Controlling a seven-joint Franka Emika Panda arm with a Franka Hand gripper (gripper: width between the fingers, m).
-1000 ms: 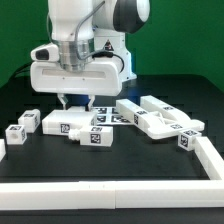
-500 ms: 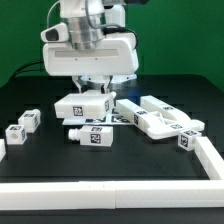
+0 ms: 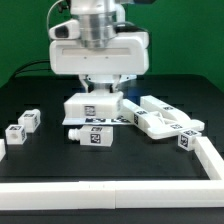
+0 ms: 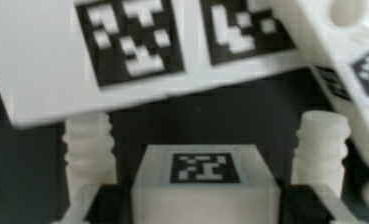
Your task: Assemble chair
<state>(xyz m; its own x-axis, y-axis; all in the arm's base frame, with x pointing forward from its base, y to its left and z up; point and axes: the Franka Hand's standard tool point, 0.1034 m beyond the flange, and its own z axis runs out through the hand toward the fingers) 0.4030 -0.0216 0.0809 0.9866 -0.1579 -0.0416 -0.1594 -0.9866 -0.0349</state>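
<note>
My gripper (image 3: 97, 93) is shut on a white chair slab (image 3: 95, 107) with a tag on its front, and holds it lifted just above the table. In the wrist view the slab (image 4: 202, 175) sits between my ribbed white fingers (image 4: 113, 205), its tag facing the camera. A white chair bar (image 3: 90, 136) lies below it, toward the front. A larger chair piece (image 3: 160, 115) lies at the exterior view's right. Two small tagged blocks (image 3: 29, 119) (image 3: 14, 132) lie at the left, and another (image 3: 186, 141) at the right.
The marker board (image 4: 163, 50) lies under and behind the held slab. A long white border rail (image 3: 110, 190) runs along the front and up the exterior view's right side (image 3: 210, 155). My two ribbed white finger pads show beside the slab.
My gripper has moved toward the exterior view's right and lifted, carrying the white slab off the table with it.
</note>
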